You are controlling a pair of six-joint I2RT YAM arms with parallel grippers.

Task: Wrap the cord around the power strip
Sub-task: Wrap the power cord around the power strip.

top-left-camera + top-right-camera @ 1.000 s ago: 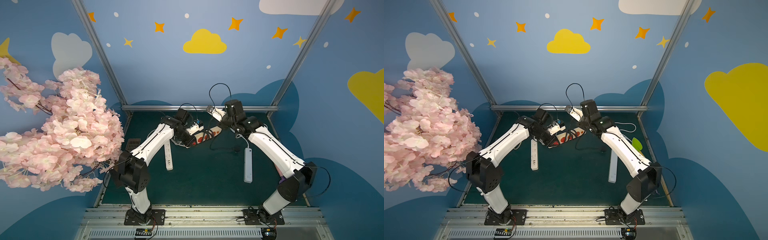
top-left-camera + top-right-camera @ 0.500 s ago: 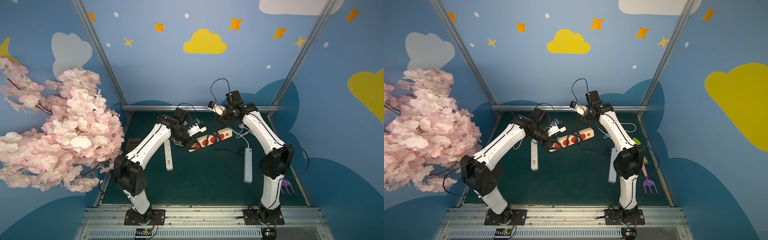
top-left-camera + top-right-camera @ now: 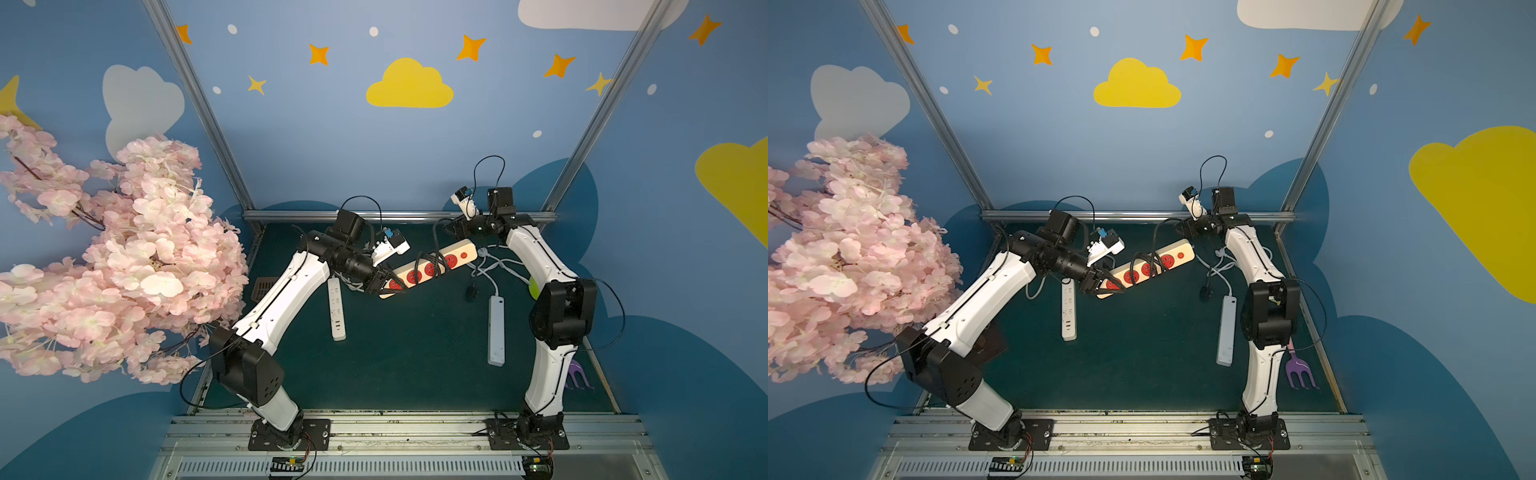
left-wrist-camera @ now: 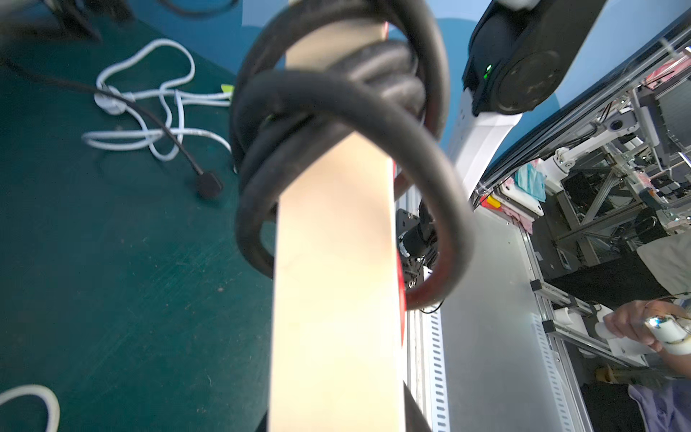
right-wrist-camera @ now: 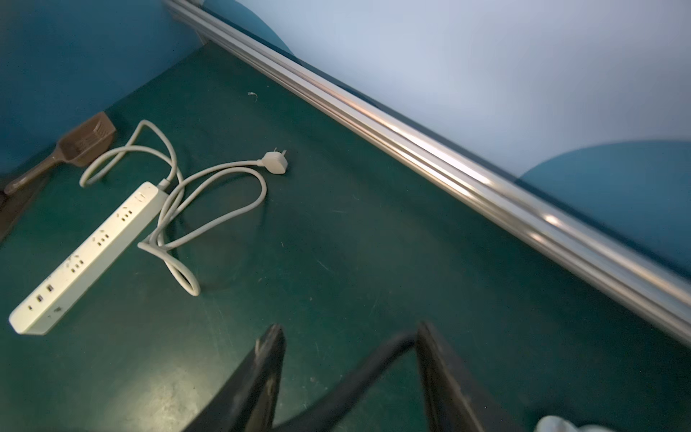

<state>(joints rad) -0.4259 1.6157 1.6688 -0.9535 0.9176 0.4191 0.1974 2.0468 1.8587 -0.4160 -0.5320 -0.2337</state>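
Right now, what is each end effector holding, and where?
The left end effector grips the power strip by one end. The right end effector is open; the black cord only passes between its fingers.

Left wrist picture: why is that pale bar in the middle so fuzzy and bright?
In the left wrist view the power strip sits close to the lens, so it is out of focus and washed out; the black cord around it is soft too; in the right wrist view the metal rail glares.

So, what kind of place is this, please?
Probably a robot test cell in a lab, dressed as a playroom: left arm and right arm bolted to a metal base rail, a yellow cloud painted on the wall, a fake blossom branch.
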